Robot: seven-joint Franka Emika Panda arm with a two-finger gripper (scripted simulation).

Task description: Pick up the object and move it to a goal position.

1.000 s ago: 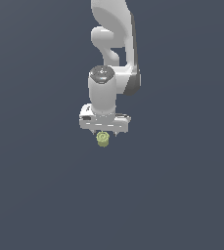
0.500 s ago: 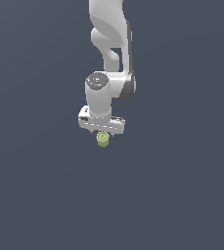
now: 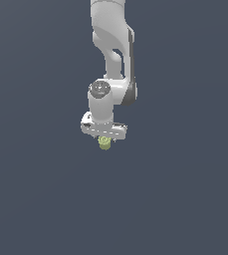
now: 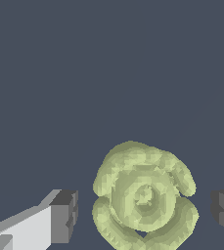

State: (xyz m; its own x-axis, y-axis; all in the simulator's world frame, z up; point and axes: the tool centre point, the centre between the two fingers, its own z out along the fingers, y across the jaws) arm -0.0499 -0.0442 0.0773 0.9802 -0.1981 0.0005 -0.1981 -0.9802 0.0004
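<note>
Object (image 4: pixel 144 197) sits between the gripper (image 4: pixel 145 215) fingers, spread with gaps either side; the arm has mainly moved down in the exterior view.

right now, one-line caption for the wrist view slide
Open gripper straddling the lumpy yellow-green object, a dark finger pad clear of it on each side.

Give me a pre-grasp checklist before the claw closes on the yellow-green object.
1. Claw open: ok, gaps show between both pads and the object.
2. Object between the pads: ok in the wrist view.
3. Object centred: ok, it sits roughly midway between the pads.
4. Pads low enough to grip the sides: cannot tell; in the exterior view the object pokes out just under the claw.
5. Goal position marked: cannot tell, none visible.
</note>
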